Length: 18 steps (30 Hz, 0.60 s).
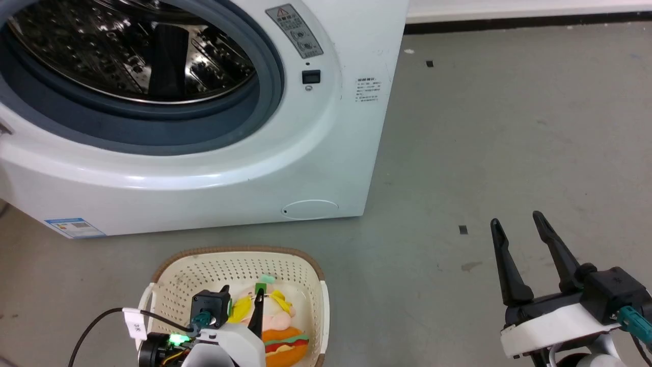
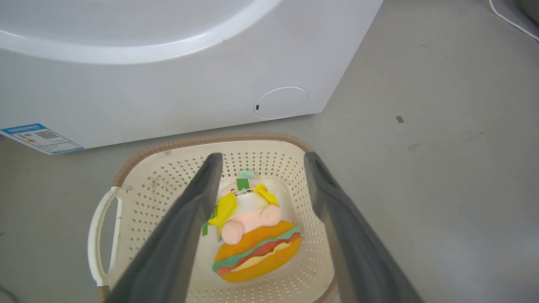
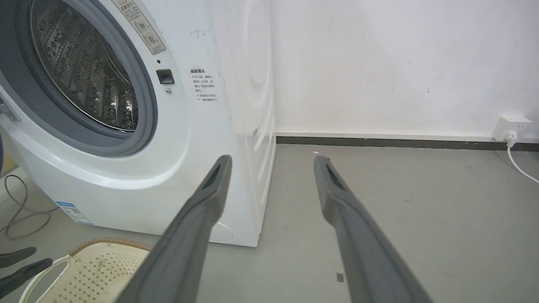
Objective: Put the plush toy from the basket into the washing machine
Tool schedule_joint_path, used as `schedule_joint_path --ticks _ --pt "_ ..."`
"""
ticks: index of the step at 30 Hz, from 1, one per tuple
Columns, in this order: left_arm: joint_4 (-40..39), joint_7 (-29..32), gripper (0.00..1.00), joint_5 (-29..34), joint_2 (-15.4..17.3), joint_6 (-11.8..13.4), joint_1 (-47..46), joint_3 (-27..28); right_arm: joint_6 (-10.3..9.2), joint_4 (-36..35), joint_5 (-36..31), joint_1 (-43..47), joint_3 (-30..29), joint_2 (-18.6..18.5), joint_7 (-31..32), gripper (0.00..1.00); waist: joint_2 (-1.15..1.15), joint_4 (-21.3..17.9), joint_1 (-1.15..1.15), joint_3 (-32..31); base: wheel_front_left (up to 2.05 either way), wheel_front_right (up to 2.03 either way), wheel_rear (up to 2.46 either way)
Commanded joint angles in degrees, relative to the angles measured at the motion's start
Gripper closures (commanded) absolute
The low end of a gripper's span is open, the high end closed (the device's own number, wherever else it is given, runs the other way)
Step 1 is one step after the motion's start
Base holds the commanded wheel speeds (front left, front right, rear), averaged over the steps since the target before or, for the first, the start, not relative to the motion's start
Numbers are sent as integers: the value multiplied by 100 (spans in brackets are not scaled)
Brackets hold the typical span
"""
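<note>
The plush toy [image 2: 252, 235] is lying on the bottom of the basket [image 2: 147, 185], at the lower middle of the left wrist view. Its pink figure is reclining on the burger base, with paper tags [image 2: 243, 184] sticking out at its top. The basket is sitting on the floor [image 1: 509, 127] just in front of the washing machine [image 1: 214, 178], whose porthole [image 1: 132, 66] is gaping at the upper left of the head view.

The left gripper [image 2: 259, 162] is hovering over the toy with its 2 fingers [image 2: 189, 219] spread wide, 1 on each side, gripping nothing. The right gripper [image 1: 517, 219] is waiting at the lower right of the head view, likewise spread and empty.

The toy is looking light, soft and squashy, so it will probably be yielding under a squeeze rather than slipping. Closing across the plump figure or the burger's middle seems safest; the thin tags would likely be tearing or sliding free.
</note>
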Motion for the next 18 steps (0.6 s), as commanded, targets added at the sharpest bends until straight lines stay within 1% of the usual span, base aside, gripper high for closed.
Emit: schedule_joint_path --ticks 1,9,12,18 --pt "188 -73 0 -44 48 -15 -162 -42 2 -60 87 -123 20 0 -58 0 0 -35 0 91 0 0 0" --pt "859 -141 0 -172 145 -40 -573 -137 2 -219 194 -235 46 0 -154 0 0 -152 0 476 0 0 0" --pt "1104 -135 0 -232 203 -137 -741 -180 2 -289 228 -285 49 0 -190 0 0 -213 0 662 0 0 0" --pt "1521 -193 0 -292 363 -171 -1129 -285 2 -442 338 -414 -5 0 -261 0 0 -344 0 1103 0 0 0"
